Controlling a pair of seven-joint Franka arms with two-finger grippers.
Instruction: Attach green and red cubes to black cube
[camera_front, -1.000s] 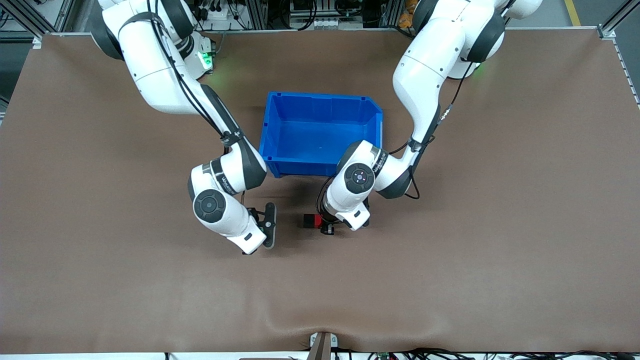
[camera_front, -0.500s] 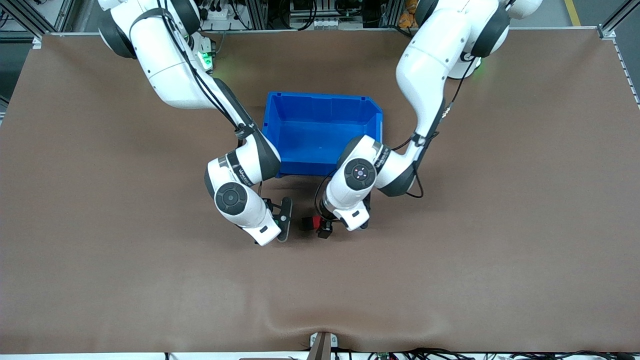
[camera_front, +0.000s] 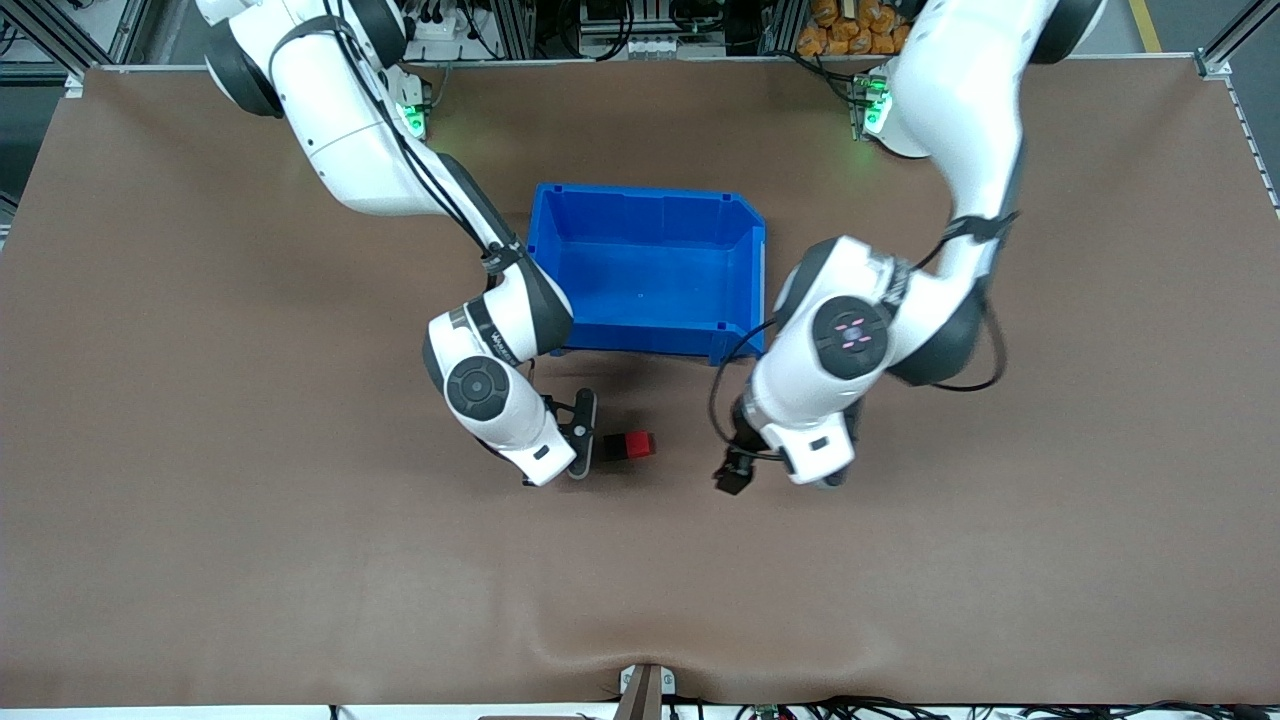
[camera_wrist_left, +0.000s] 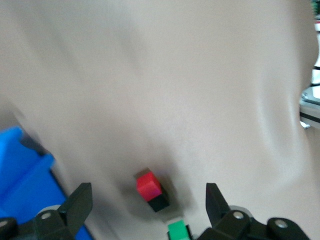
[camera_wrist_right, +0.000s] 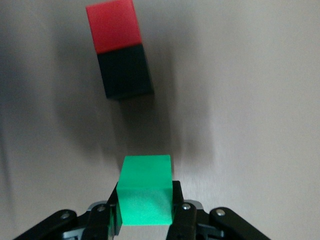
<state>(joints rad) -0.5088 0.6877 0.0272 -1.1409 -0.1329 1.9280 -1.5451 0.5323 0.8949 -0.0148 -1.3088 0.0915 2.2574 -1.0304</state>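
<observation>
Right gripper (camera_wrist_right: 145, 220): fingers (camera_wrist_right: 112, 212) clamped on the green cube (camera_wrist_right: 146, 196), which fills the lower centre of the right wrist view. In the front view this gripper (camera_front: 583, 440) sits just below frame centre, low over the bench (camera_front: 200, 560), right next to the black cube (camera_front: 611, 448) on the side toward the right arm's end. Green cube not visible in the front view; in the left wrist view it shows at the bottom edge (camera_wrist_left: 178, 231), close to the black cube (camera_wrist_left: 159, 202) but w/ a gap.

Red cube (camera_front: 638, 444) and black cube lie on the bench touching, face to face, red on the side toward the left arm's end. In the right wrist view the pair is upper centre: red (camera_wrist_right: 113, 26) joined to black (camera_wrist_right: 125, 71), apart from the green cube.

Left gripper (camera_wrist_left: 145, 207): fingers (camera_wrist_left: 80, 202) spread wide, nothing between them. Front view: it (camera_front: 735, 470) is lower centre of frame, over bare bench, well apart from the cube pair, toward the left arm's end.

Blue bin (camera_front: 745, 225) at frame centre, farther from the front cam than the cubes.
</observation>
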